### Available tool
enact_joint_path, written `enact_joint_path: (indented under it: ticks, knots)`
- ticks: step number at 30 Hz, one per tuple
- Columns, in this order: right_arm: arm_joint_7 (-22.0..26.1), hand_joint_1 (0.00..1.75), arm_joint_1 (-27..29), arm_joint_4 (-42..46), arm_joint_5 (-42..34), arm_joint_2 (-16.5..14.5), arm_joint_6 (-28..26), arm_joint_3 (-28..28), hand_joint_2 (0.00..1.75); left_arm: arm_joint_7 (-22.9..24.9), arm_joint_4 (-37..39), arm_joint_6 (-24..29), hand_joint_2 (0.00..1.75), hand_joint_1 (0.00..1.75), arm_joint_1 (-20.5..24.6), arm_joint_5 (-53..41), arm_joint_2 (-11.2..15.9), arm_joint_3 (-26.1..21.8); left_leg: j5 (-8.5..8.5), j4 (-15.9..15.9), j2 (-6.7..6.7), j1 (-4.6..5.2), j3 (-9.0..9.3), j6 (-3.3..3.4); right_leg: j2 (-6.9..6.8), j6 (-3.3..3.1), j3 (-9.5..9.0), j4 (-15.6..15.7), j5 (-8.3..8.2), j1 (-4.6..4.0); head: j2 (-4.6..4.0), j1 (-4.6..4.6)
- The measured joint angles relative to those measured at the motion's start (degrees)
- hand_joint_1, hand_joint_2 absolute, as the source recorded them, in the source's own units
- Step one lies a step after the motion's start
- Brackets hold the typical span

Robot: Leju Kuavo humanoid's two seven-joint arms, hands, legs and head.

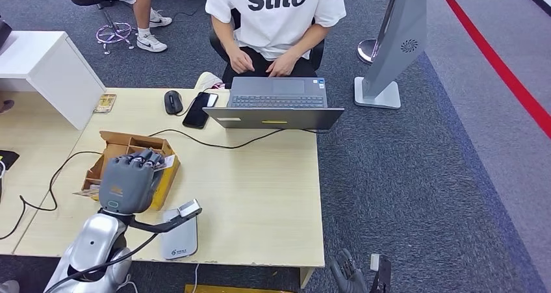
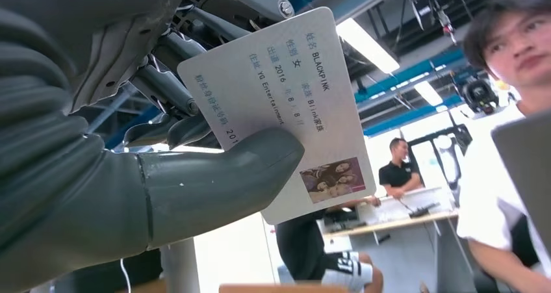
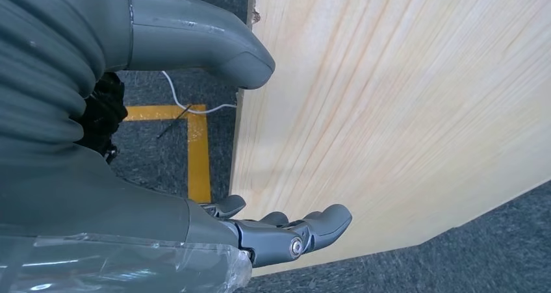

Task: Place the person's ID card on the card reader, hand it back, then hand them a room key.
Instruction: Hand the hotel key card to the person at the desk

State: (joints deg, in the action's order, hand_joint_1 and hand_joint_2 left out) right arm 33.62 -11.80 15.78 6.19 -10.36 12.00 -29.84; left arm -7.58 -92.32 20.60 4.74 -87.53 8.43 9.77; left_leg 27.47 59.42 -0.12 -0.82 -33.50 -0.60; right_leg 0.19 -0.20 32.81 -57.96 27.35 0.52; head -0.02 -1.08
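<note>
My left hand [image 1: 130, 179] is raised over the cardboard box [image 1: 110, 143] at the table's left. It pinches the white ID card [image 2: 286, 98] between its thumb [image 2: 214, 182] and fingers; the card has printed text and a small photo. The grey-white card reader [image 1: 180, 240] lies flat at the table's front edge, just below and to the right of that hand. My right hand [image 1: 354, 277] hangs below the table's front right corner, its fingers [image 3: 292, 234] spread and holding nothing. A person in a white T-shirt [image 1: 276, 10] sits across the table.
An open grey laptop [image 1: 276, 104] stands at the far edge before the person, with a black phone [image 1: 200, 109] and a mouse [image 1: 173, 102] to its left. A black cable [image 1: 195, 139] crosses the tabletop. A white cabinet [image 1: 45, 69] stands far left, a grey stand [image 1: 390, 59] to the right.
</note>
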Motion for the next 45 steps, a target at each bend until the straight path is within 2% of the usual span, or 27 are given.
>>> enact_joint_path:
  ticks: [4,12,23,31,45]
  knots:
    - [0.0,0.0,0.0,0.0,0.0,0.0,0.0,0.1,1.75,0.0,0.0,-0.4,1.75,1.75,2.2,-0.2,0.3,-0.5,0.0,0.0,0.0,0.01,-0.01,0.0,0.01,0.0,0.01,0.0,-0.01,0.0,0.0,0.01]
    - [0.0,0.0,0.0,0.0,0.1,0.0,0.0,0.1,1.75,0.2,0.0,-0.6,1.75,1.75,3.5,-0.6,0.5,-0.6,0.01,0.0,0.01,0.01,-0.03,0.0,0.01,0.0,0.04,0.0,-0.01,0.01,0.0,0.0]
    - [-0.2,0.0,0.0,0.0,0.5,-0.1,0.3,0.3,1.75,2.2,2.7,-2.3,1.75,1.75,6.9,1.3,2.9,-2.9,-0.01,0.0,0.02,-0.02,-0.03,-0.01,0.02,-0.01,0.05,0.0,-0.01,0.0,0.0,0.01]
    - [-0.3,0.0,-0.1,0.0,0.5,-0.1,0.2,0.3,1.75,2.9,3.2,-2.7,1.75,1.75,7.4,1.3,3.6,-4.7,0.0,0.0,0.02,0.0,-0.05,0.0,0.02,-0.01,0.06,0.0,-0.01,0.0,0.0,0.0]
    - [-0.4,0.0,-0.1,0.0,0.4,-0.1,-0.1,0.3,1.75,2.9,3.2,-2.6,1.75,1.75,7.3,1.9,3.0,-5.9,0.0,0.0,0.02,-0.01,-0.05,-0.01,0.02,-0.01,0.06,0.0,-0.01,0.0,0.0,0.0]
